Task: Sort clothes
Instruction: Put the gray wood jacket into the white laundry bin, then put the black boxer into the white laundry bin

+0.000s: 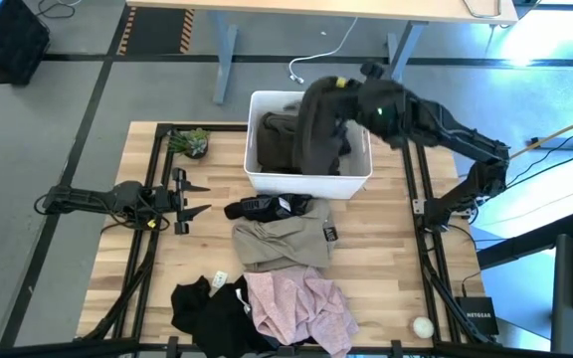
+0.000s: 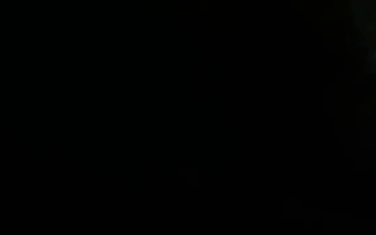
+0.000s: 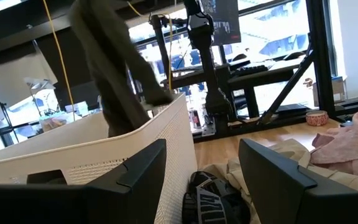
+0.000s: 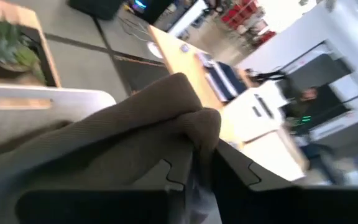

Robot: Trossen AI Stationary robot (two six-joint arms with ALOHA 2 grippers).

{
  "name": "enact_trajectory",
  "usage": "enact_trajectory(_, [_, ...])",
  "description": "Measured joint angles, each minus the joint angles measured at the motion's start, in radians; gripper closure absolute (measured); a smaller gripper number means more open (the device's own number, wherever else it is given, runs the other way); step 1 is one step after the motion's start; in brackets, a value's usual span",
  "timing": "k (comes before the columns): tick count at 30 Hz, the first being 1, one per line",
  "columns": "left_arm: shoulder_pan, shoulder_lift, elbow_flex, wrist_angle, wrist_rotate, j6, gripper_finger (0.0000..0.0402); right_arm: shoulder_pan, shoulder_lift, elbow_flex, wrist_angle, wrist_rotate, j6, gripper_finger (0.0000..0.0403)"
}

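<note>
My right gripper (image 1: 338,91) is above the white bin (image 1: 259,177) and is shut on a dark olive garment (image 1: 316,129). The garment hangs down into the bin, where more dark cloth (image 1: 275,139) lies. My left gripper (image 1: 195,199) is open and empty at the table's left, level with the bin's near wall. A black garment with white lettering (image 1: 267,207), a khaki one (image 1: 286,241), a pink one (image 1: 301,303) and a black one (image 1: 207,303) lie on the table near the bin. The low view is all dark. My right gripper pinches a bunched fold of the olive garment (image 4: 194,127) between its two fingers; how many layers, I cannot tell. The garment hangs below the gripper (image 3: 110,81), lifted clear at the top, with its lower part inside the bin.
A small green plant (image 1: 189,141) stands at the table's far left, next to the bin. A small pale round object (image 1: 422,325) lies at the near right corner. Black frame rails (image 1: 157,179) run along the table's left and right sides.
</note>
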Motion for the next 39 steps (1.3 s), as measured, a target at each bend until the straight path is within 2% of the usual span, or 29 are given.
enact_trajectory(4, [0.0, 0.0, 0.0, -0.001, 0.0, 0.003, 0.0204, -0.083, 0.017, 0.0, -0.016, -0.136, 0.08, 0.0315])
enact_trajectory(9, [0.0, 0.0, 0.0, -0.001, 0.0, 0.002, 0.0204, -0.124, 0.034, 0.0, -0.077, -0.139, 0.136, 0.0265])
enact_trajectory(15, [0.0, 0.0, 0.0, -0.004, 0.0, 0.0, 0.0204, -0.08, 0.029, 0.0, -0.174, -0.192, 0.187, 0.0187])
enact_trajectory(17, [0.0, 0.0, 0.0, -0.003, 0.0, 0.001, 0.0204, -0.051, 0.029, 0.0, -0.196, -0.265, 0.231, 0.0169])
enact_trajectory(22, [0.0, 0.0, 0.0, -0.003, 0.0, 0.002, 0.0204, 0.033, 0.061, -0.001, -0.27, -0.617, 0.32, 0.0152])
enact_trajectory(24, [0.0, 0.0, 0.0, -0.003, 0.0, -0.008, 0.0204, 0.087, 0.083, -0.024, -0.257, -0.677, 0.329, 0.0151])
enact_trajectory(28, [0.0, 0.0, 0.0, -0.003, 0.0, -0.015, 0.0204, 0.189, 0.121, -0.11, -0.17, -0.652, 0.316, 0.0151])
enact_trajectory(32, [0.0, 0.0, 0.0, -0.003, 0.0, -0.01, 0.0204, 0.264, 0.178, -0.194, -0.078, -0.522, 0.295, 0.015])
enact_trajectory(35, [0.0, 0.0, 0.0, -0.003, 0.0, 0.004, 0.0204, 0.291, 0.227, -0.248, 0.005, -0.423, 0.294, 0.015])
enact_trajectory(39, [0.0, 0.0, 0.0, -0.003, 0.0, 0.004, 0.0204, 0.295, 0.298, -0.307, 0.102, -0.403, 0.294, 0.015])
